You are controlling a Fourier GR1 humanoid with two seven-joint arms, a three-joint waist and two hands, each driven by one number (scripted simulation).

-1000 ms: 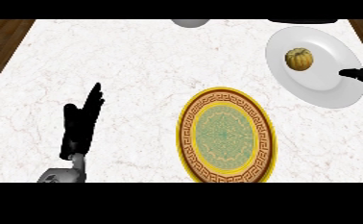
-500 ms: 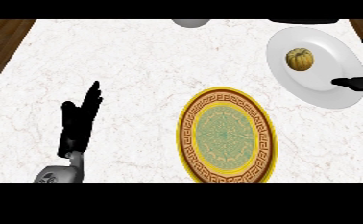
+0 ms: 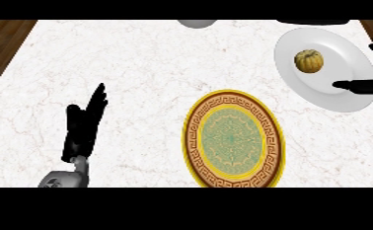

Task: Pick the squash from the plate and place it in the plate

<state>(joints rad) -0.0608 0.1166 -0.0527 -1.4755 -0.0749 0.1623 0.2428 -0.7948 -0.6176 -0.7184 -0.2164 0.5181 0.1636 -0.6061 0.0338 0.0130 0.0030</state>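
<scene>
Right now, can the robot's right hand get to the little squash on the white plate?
Probably yes. The right hand is already over the white plate's edge, just below the squash in the view, and nothing lies between them.

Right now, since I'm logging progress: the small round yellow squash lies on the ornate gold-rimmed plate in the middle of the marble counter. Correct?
No. The head view shows the small round yellow squash lying on the plain white plate at the right of the marble counter, not on the ornate gold-rimmed plate in the middle.
</scene>
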